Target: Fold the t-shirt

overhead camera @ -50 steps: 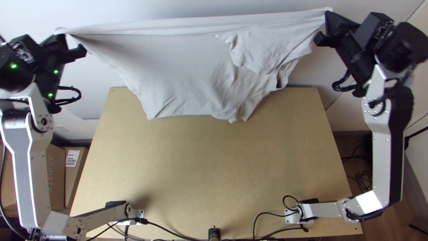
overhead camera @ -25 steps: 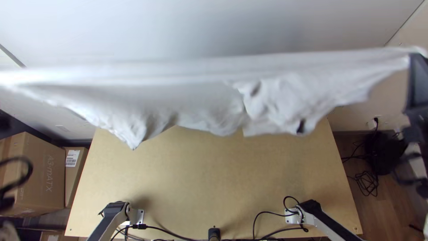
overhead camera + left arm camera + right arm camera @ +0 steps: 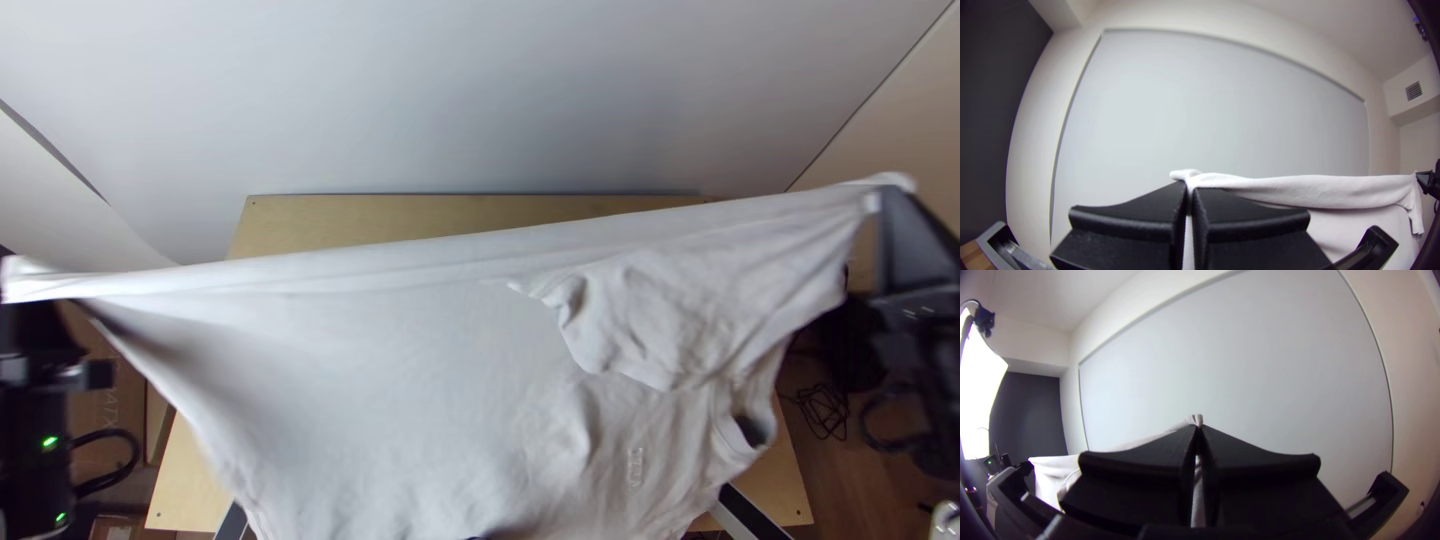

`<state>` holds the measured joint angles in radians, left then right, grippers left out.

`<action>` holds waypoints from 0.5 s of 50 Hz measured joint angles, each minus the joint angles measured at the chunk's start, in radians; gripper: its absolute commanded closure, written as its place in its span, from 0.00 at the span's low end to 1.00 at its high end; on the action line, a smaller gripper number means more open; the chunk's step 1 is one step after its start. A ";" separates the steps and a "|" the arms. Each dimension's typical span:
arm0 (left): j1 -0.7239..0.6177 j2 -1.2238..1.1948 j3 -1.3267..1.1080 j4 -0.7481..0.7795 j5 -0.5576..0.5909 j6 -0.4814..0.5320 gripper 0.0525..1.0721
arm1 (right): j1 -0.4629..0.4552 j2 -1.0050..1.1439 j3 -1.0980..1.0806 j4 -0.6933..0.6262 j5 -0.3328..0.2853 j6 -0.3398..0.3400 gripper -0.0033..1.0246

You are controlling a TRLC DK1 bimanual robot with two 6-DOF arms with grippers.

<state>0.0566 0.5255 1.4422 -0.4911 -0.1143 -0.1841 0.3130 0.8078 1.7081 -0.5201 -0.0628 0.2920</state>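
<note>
The white t-shirt (image 3: 420, 360) hangs stretched in the air between both grippers, its upper edge taut and its lower part draped toward the near side, a sleeve lying over it at the right. At the far left my left gripper (image 3: 38, 300) is shut on one corner; the left wrist view has that gripper (image 3: 1190, 192) with cloth (image 3: 1310, 190) pinched between its fingers. My right gripper (image 3: 885, 210) is shut on the opposite corner at the far right. In the right wrist view, a cloth tip (image 3: 1194, 419) pokes out of this gripper (image 3: 1199, 432).
Below the shirt lies the wooden table (image 3: 400, 215), its far strip and lower corners visible. A pale wall panel (image 3: 450, 90) stands beyond it. Cardboard boxes are at the left, cables (image 3: 822, 410) on the floor at the right.
Both arms brought the shirt down the picture toward the near side, so it now covers much of the table. Both grippers kept their hold.
</note>
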 measured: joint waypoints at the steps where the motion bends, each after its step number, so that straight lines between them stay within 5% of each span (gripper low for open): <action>1: -0.004 -0.006 -0.032 -0.002 0.000 0.000 0.98 | 0.000 -0.004 -0.025 0.005 0.003 0.001 0.97; 25: -0.011 -0.094 -0.803 0.291 0.066 0.036 0.98 | -0.055 -0.043 -0.800 0.190 0.026 0.102 0.98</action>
<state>0.0460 0.4316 0.6395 -0.2001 -0.0479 -0.1482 0.2584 0.7643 0.9077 -0.3302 -0.0372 0.3939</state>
